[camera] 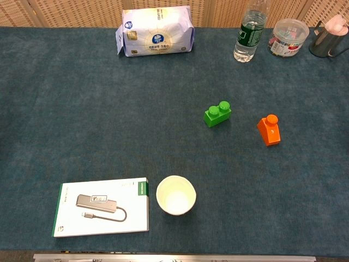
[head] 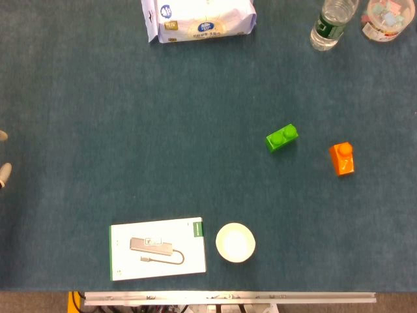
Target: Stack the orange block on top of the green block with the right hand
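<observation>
While the orange block (camera: 269,130) sits apart at 3 o'clock of the green block (camera: 217,114), only left hand (head: 3,171) fingertips show, grip unreadable; the right hand is unseen.

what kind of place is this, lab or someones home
Probably a lab or test bench: a table under blue felt-like cloth, set out with toy blocks, green block and orange block, plus a boxed USB hub.

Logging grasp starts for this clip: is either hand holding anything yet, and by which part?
Nothing is held. The orange block and green block sit apart on the table, untouched. The right hand is out of view; only fingertips show at the left edge.
</observation>
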Robot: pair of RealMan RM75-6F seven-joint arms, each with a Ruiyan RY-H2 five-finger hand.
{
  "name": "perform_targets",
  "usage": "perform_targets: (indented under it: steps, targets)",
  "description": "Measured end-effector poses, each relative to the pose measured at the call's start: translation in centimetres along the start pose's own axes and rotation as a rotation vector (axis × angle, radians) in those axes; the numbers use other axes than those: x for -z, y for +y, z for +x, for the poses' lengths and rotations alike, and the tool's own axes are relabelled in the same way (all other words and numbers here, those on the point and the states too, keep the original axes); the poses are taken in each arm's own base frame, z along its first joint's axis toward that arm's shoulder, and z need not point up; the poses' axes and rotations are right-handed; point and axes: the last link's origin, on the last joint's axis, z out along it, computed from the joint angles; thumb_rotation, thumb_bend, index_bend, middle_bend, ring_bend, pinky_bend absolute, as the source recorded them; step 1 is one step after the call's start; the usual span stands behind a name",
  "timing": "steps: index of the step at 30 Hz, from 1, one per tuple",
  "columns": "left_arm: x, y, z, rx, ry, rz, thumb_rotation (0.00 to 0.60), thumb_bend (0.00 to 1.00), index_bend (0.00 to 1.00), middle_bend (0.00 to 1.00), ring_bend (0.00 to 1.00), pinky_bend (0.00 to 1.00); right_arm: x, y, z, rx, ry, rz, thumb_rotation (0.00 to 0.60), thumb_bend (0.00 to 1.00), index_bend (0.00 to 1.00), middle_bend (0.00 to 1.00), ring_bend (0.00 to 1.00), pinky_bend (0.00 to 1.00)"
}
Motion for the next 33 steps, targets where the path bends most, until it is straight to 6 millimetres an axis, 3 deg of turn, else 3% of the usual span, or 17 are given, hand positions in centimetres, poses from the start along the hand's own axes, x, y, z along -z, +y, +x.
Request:
perform_targets:
  steps: [19, 33]
  targets:
    - [0.5, 0.0, 0.1, 0.015, -0.014, 0.012, 0.600, 0.25, 0.38, 0.44, 0.29, 0.39, -0.3, -1.2, -0.9, -0.039, 0.000, 0.092, 0.600, 0.28, 0.21, 0.30, 0.22, 0.25]
    - [0.8, -0.1, 0.3, 0.016, -0.026, 0.023, 0.600, 0.25, 0.38, 0.45, 0.30, 0.39, -2.5, -1.8, -2.7, 0.029, -0.037, 0.173, 0.600, 0.28, 0.21, 0.25, 0.17, 0.25]
